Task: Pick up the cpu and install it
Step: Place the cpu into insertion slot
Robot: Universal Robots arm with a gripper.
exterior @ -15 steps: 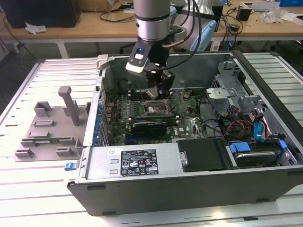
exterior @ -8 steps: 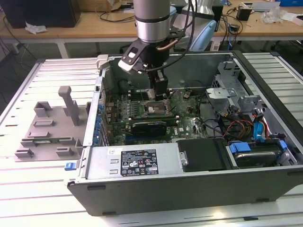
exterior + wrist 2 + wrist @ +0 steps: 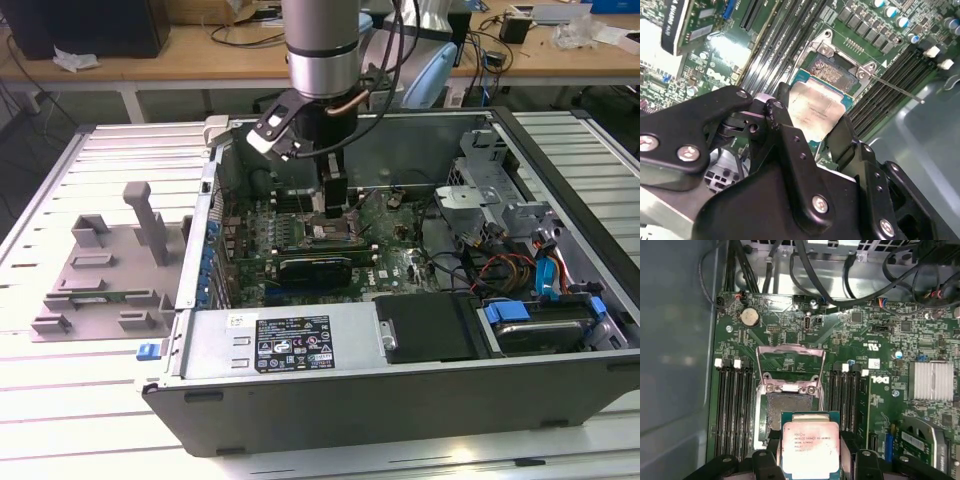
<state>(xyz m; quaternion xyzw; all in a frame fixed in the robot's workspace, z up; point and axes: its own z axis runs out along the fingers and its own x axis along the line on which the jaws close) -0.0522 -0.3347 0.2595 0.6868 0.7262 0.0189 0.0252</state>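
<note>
The cpu [image 3: 811,444], a small square chip with a pale silver top, sits between my gripper's black fingers [image 3: 771,456]. In the second wrist view the gripper [image 3: 812,129] is shut on the cpu [image 3: 815,110], one finger on each of two opposite edges. The chip hangs just over the open socket [image 3: 790,407] on the green motherboard [image 3: 880,330] and covers part of it. The socket's metal load frame [image 3: 790,351] stands flipped up beyond it. In the exterior view the gripper [image 3: 330,215] reaches down into the open computer case [image 3: 400,400].
Memory slots [image 3: 732,405] flank the socket on both sides. A finned heat sink [image 3: 934,381] and an expansion card [image 3: 315,268] lie nearby. Cables [image 3: 500,265] and a drive cage crowd the exterior view's right. Grey fixture blocks [image 3: 100,270] stand outside the case on the exterior view's left.
</note>
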